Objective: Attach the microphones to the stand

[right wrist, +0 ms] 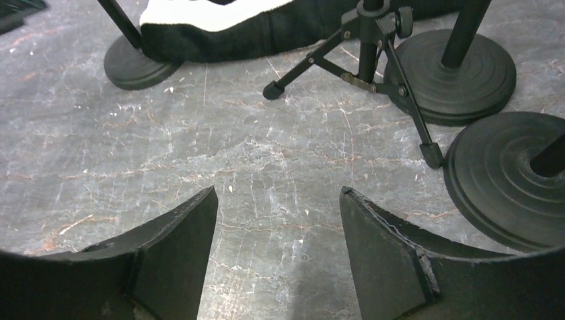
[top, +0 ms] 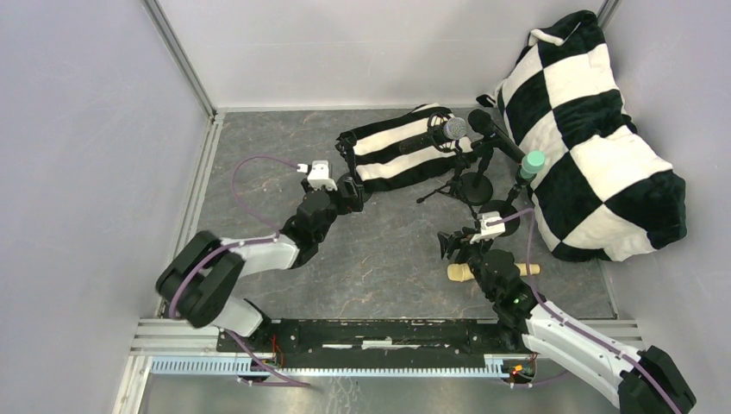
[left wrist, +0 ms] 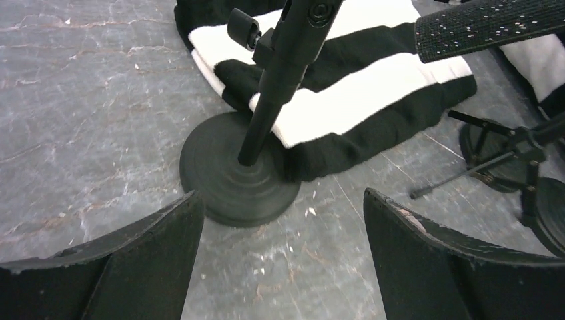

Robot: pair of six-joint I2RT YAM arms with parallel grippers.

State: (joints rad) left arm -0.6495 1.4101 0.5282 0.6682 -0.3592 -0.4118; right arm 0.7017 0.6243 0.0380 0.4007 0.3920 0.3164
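The cream-yellow microphone (top: 463, 272) lies flat on the table, partly under my right arm. Three microphones sit on stands at the back right: silver-mesh (top: 452, 129), black (top: 488, 126) and mint green (top: 532, 163). My left gripper (top: 351, 192) (left wrist: 281, 193) is open and empty. Just ahead of it stands a round-base stand (left wrist: 240, 177), whose top is cut off in the left wrist view. My right gripper (top: 448, 244) (right wrist: 278, 190) is open over bare table, left of the cream-yellow microphone. It faces a tripod stand (right wrist: 365, 50) and two round bases (right wrist: 460, 73) (right wrist: 506, 180).
A striped black-and-white pouch (top: 401, 147) (left wrist: 346, 100) lies behind the left stand. A big checkered black-and-white bag (top: 595, 147) fills the back right corner. Grey walls close off the left, back and right. A black rail (top: 379, 332) runs along the near edge.
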